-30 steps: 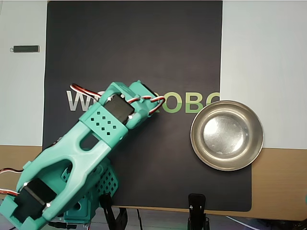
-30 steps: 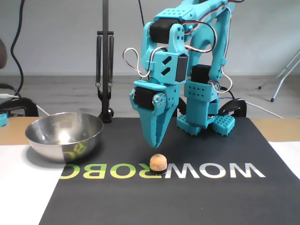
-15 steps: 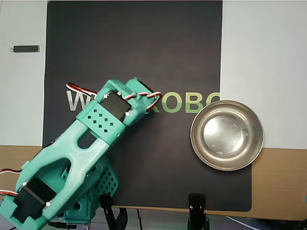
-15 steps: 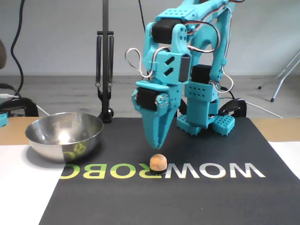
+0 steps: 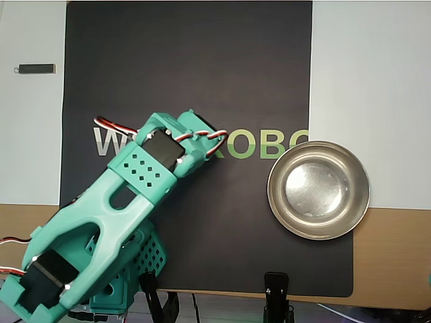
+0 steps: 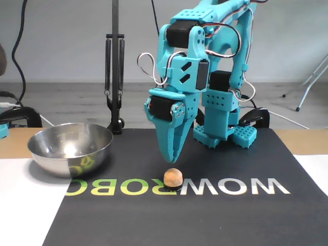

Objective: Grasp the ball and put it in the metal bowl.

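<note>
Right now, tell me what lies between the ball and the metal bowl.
In the fixed view, nothing stands between the ball and the metal bowl: only bare black mat with printed lettering.

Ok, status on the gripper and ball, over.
Gripper shut, empty, above ball. Ball on mat, not grasped. Bowl empty, path clear.
</note>
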You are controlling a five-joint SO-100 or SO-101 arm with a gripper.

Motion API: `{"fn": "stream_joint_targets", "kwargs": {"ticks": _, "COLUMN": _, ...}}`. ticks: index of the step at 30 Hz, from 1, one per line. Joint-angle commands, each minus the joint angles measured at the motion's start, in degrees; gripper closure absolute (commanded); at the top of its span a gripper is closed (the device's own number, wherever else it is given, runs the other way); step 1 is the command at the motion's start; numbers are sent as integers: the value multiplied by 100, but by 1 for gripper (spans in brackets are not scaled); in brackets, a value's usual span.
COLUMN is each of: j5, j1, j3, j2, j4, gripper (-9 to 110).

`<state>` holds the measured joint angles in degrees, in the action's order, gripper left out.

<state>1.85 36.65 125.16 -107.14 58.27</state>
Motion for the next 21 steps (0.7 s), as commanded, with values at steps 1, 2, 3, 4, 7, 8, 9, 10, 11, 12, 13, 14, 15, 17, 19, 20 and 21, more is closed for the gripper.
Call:
{"fn": "stream_joint_targets", "kwargs": {"ticks": 1, "j5": -9, "j1": -35, "j3": 9, "j2": -290, "j4": -44, "gripper": 101}}
{"fn": "stream_joint_targets", "kwargs": {"ticks": 2, "j5": -9, "j1": -35, "j3": 18, "j2": -334, "j4": -44, "gripper": 101}}
{"fn": "stream_joint_targets", "kwargs": {"ticks": 3, "j5": -9, "j1": -35, "j3": 18, "j2": -360, "j4": -44, "gripper": 101}}
{"fn": "stream_joint_targets", "kwargs": {"ticks": 4, "j5": -9, "j1": -35, "j3": 18, "j2": -369, "j4": -44, "gripper": 101}}
{"fn": "stream_joint_targets", "kwargs": {"ticks": 7, "j5": -9, "j1": -35, "j3": 18, "j2": -360, "j4": -44, "gripper": 101}}
{"fn": "stream_joint_targets", "kwargs": {"ticks": 8, "j5": -9, "j1": -35, "j3": 18, "j2": -352, "j4": -44, "gripper": 101}}
{"fn": "stream_joint_targets", "kwargs": {"ticks": 9, "j5": -9, "j1": -35, "j3": 18, "j2": -352, "j4": -44, "gripper": 101}}
{"fn": "stream_joint_targets", "kwargs": {"ticks": 10, "j5": -9, "j1": -35, "j3": 18, "j2": -352, "j4": -44, "gripper": 101}}
{"fn": "stream_joint_targets", "kwargs": {"ticks": 11, "j5": -9, "j1": -35, "j3": 18, "j2": -352, "j4": -44, "gripper": 101}}
{"fn": "stream_joint_targets", "kwargs": {"ticks": 12, "j5": -9, "j1": -35, "j3": 18, "j2": -352, "j4": -44, "gripper": 101}}
{"fn": "stream_joint_targets", "kwargs": {"ticks": 13, "j5": -9, "j1": -35, "j3": 18, "j2": -352, "j4": -44, "gripper": 101}}
{"fn": "stream_joint_targets", "kwargs": {"ticks": 14, "j5": -9, "j1": -35, "j3": 18, "j2": -352, "j4": -44, "gripper": 101}}
{"fn": "stream_joint_targets", "kwargs": {"ticks": 15, "j5": -9, "j1": -35, "j3": 18, "j2": -352, "j4": -44, "gripper": 101}}
{"fn": "stream_joint_targets", "kwargs": {"ticks": 17, "j5": -9, "j1": -35, "j3": 18, "j2": -352, "j4": -44, "gripper": 101}}
{"fn": "stream_joint_targets", "kwargs": {"ticks": 19, "j5": -9, "j1": -35, "j3": 18, "j2": -352, "j4": -44, "gripper": 101}}
{"fn": "stream_joint_targets", "kwargs": {"ticks": 20, "j5": -9, "j1": -35, "j3": 18, "j2": -352, "j4": -44, "gripper": 101}}
{"fn": "stream_joint_targets", "kwargs": {"ticks": 21, "j5": -9, "j1": -35, "j3": 18, "j2": -352, "j4": -44, "gripper": 101}}
